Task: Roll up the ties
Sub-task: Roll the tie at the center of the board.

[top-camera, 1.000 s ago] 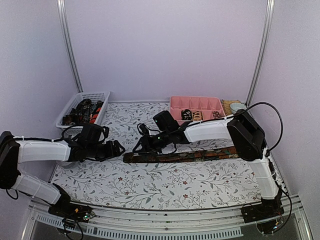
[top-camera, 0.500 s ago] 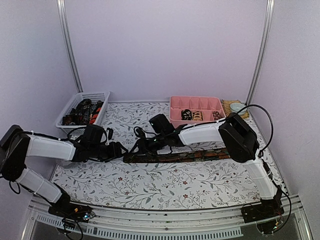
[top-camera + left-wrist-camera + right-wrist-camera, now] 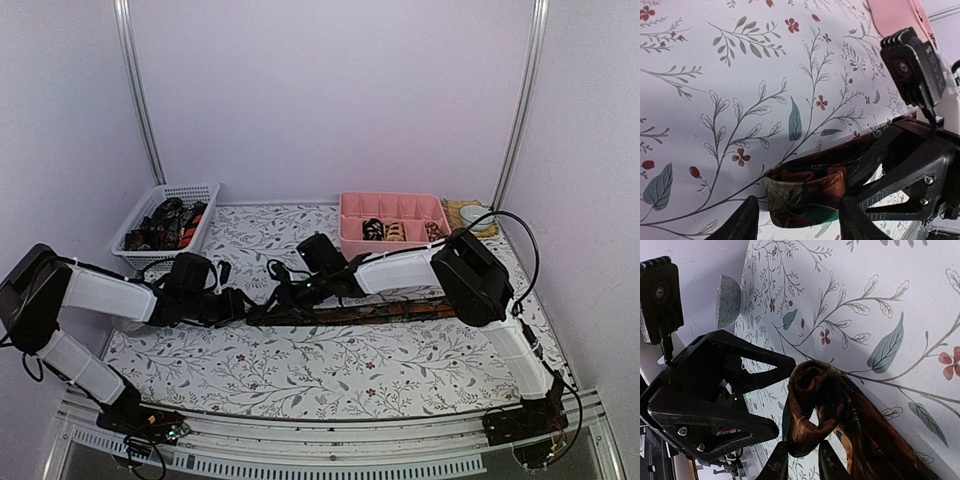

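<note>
The dark brown patterned fabric necktie (image 3: 400,311) lies across the worktop's middle, partly hidden under the arms. The right gripper (image 3: 802,460) is closing on its folded left end. The left gripper (image 3: 800,222) is spread either side of that fold, and whether it touches is unclear.

- long tie (image 3: 400,311): dark brown with orangey pattern, lies flat, stretched left to right, left end (image 3: 805,192) curled up into a loose loop
- loose ties (image 3: 165,225): dark and orange-red tangle in the white basket (image 3: 195,190)
- rolled ties (image 3: 385,231): small coils tucked in the pink tray (image 3: 395,200)
</note>
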Tool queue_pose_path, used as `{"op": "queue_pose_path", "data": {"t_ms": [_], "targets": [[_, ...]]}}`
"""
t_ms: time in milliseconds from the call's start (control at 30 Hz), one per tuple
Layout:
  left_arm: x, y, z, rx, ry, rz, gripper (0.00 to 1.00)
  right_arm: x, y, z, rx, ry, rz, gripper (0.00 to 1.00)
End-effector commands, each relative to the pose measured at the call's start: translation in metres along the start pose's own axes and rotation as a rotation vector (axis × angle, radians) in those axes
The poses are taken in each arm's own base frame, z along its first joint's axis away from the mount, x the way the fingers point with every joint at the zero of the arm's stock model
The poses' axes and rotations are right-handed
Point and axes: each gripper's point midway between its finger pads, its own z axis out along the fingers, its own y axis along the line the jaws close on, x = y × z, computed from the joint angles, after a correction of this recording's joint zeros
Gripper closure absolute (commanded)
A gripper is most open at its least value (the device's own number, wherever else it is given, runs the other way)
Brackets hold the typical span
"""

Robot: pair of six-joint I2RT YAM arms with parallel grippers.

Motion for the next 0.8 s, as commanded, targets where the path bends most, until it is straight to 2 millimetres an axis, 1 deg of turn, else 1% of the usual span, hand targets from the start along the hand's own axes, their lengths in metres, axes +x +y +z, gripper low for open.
{"op": "queue_pose_path", "data": {"t_ms": [0,133,500,600,767], "targets": [[0.000,0.002,0.001,0.016,-0.005,-0.005,0.46,0.013,-0.037,0.024,0.026,0.040,0.038,0.81],[0.001,0.003,0.001,0.019,-0.003,-0.006,0.46,0.014,-0.039,0.024,0.028,0.042,0.040,0.84],[-0.001,0.003,0.002,0.024,-0.010,-0.010,0.45,0.018,-0.054,0.027,0.031,0.057,0.080,0.86],[0.001,0.006,0.003,0.025,-0.005,-0.016,0.45,0.017,-0.056,0.027,0.030,0.058,0.092,0.86],[0.007,0.009,0.006,0.046,0.011,-0.037,0.45,0.020,-0.067,0.029,0.030,0.068,0.124,0.87]]}}
